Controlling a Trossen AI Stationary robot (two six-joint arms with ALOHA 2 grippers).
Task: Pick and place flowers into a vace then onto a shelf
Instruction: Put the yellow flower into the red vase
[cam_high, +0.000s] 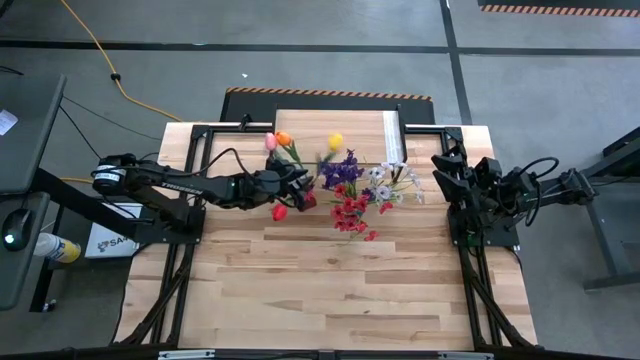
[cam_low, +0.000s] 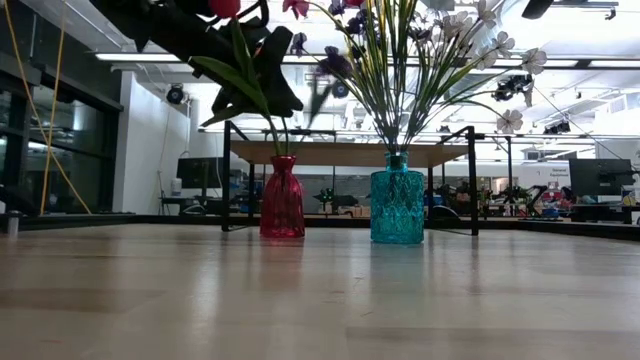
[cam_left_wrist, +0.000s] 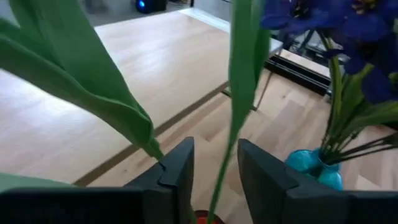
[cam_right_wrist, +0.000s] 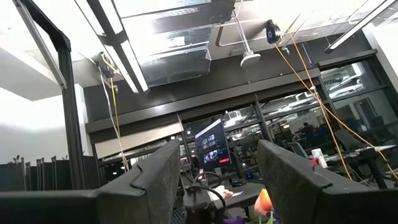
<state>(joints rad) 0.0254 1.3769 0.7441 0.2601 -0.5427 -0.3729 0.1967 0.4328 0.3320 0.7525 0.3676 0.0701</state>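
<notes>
My left gripper (cam_high: 298, 192) (cam_left_wrist: 214, 177) hovers open above the red vase (cam_low: 282, 197), its fingers on either side of a green tulip stem (cam_left_wrist: 219, 180) without touching it. A leaf tip (cam_left_wrist: 152, 146) lies by one finger. Pink, orange, yellow and red tulips (cam_high: 283, 139) stand in the red vase. Purple, white and red sprays (cam_high: 362, 190) fill the teal vase (cam_low: 397, 205) (cam_left_wrist: 311, 167). Both vases stand by their bases on the plank table, in front of the shelf (cam_low: 340, 153) (cam_high: 330, 122). My right gripper (cam_high: 445, 170) (cam_right_wrist: 217, 180) waits open at the table's right edge.
The shelf's black legs (cam_low: 226, 175) rise just behind the vases. Black frame rails (cam_high: 195, 180) run along both sides of the table. The near half of the wooden tabletop (cam_high: 320, 290) is bare planks. The teal vase stands close to the red one, on its right.
</notes>
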